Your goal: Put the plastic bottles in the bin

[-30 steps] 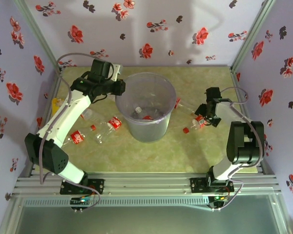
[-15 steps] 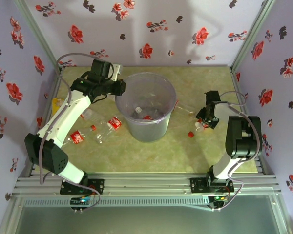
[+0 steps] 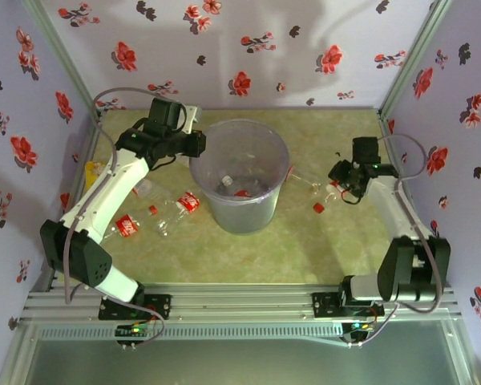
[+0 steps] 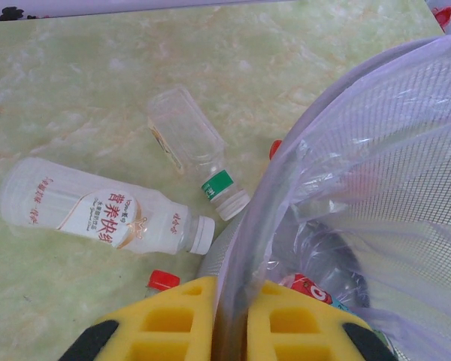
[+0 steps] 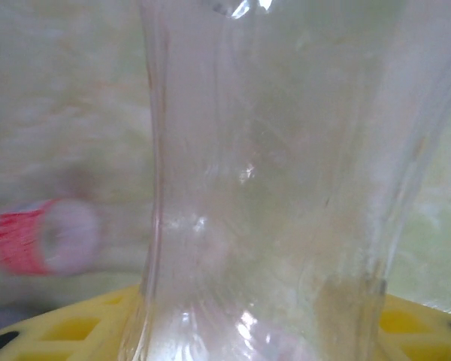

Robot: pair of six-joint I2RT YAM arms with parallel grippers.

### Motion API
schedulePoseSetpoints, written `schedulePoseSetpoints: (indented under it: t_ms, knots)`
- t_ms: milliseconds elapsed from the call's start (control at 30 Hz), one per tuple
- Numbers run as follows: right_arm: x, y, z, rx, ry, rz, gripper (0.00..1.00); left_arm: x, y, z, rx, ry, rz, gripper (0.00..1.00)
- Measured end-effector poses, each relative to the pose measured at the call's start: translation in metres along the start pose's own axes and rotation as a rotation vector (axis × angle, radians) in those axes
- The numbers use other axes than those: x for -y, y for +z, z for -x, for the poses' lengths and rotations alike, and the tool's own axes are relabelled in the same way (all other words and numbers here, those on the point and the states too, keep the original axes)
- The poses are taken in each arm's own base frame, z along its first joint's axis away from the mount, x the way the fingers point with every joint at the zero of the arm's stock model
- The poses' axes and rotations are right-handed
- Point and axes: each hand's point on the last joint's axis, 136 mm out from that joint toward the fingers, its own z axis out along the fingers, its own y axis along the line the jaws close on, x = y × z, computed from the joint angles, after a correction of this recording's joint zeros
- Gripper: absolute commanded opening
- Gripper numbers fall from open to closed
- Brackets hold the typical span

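– Left fingers [image 3: 194,144]?
– Pinched shut on the bin [image 3: 224,210], on the rim at its 10 o'clock, wall between the pads.
– Right fingers [image 3: 341,183]?
– At the bin's 3 o'clock, closed around a clear bottle [image 5: 270,188].
– The rest?
– A few bottles [image 3: 232,186] lie inside the bin. On the table [image 3: 305,249] at its 8 o'clock are two red-label bottles [image 3: 127,225]. A white-label bottle [image 4: 98,214] and a green-band bottle [image 4: 192,150] lie just beside the wall.

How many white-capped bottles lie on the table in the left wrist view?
2: milky labelled bottle at left, clear bottle beside the bin. Others may be hidden.
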Motion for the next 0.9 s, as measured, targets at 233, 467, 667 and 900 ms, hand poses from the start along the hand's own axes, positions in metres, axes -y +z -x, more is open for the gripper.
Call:
schedulePoseSetpoints:
  t_ms: [233,467,667,900]
  knots:
    - [-0.111,-0.126,0.043,0.223,-0.254,0.304,0.55,0.000,0.000,0.000,0.002,0.000,0.000,0.00]
    - [-0.200,-0.195,0.014,0.272,-0.520,0.558,0.52,0.000,0.000,0.001,0.005,-0.001,-0.001,0.00]
    - [-0.264,-0.176,-0.041,0.172,-0.735,0.646,0.52,0.000,0.001,0.001,0.007,-0.002,-0.001,0.00]
    - [-0.299,-0.143,-0.082,0.070,-0.837,0.670,0.52,0.000,0.001,0.001,0.008,-0.003,-0.001,0.00]
